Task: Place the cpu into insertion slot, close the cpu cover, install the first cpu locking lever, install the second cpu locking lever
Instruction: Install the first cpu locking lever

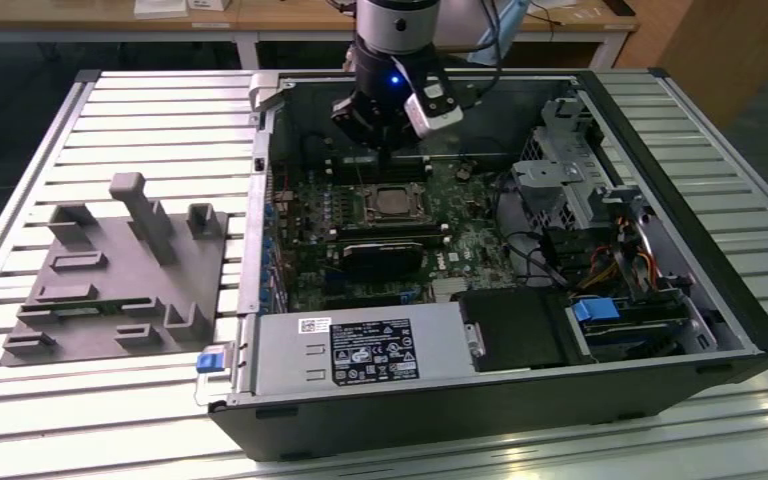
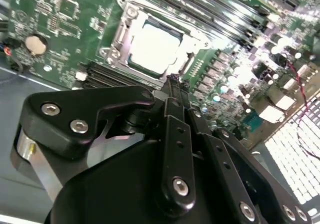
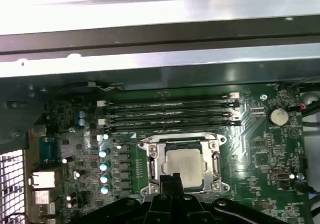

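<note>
A black two-fingered robot gripper [image 2: 173,79], its slim fingers pressed together on nothing, hangs close over the green motherboard [image 2: 60,13] inside an open black computer case [image 1: 738,320] that lies on a slatted metal table [image 1: 157,110]. Just beside the fingertips, the small square cpu with a silvery-grey metal top [image 2: 152,46] sits in the black square insertion slot [image 2: 161,26], and the thin silvery metal cpu cover [image 2: 120,33] lies flat around it as a frame. A grey moulded parts tray [image 1: 117,270] rests on the table, well apart, toward the exterior view's left.
</note>
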Controlling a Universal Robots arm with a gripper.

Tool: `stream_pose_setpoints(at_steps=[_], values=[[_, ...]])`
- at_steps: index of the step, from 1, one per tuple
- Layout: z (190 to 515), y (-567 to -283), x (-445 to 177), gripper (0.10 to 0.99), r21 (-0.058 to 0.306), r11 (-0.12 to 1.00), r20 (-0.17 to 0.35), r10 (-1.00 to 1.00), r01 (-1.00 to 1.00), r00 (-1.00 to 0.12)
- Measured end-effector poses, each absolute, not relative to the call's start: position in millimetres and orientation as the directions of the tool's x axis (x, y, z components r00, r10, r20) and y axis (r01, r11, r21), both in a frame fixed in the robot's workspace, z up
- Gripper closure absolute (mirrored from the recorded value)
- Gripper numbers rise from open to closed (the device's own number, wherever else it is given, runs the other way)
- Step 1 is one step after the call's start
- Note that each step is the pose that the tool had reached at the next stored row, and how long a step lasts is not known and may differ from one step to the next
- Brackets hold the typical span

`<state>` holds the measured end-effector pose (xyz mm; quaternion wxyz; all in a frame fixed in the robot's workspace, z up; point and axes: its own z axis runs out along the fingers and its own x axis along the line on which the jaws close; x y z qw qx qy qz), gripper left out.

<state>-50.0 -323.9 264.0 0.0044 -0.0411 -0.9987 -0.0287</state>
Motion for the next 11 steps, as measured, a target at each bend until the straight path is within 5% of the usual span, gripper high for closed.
stream_pose_setpoints(at_steps=[11], values=[[262,-324,-66,0.969,0.066,0.998,0.004,0.01,0.01,-1.0]])
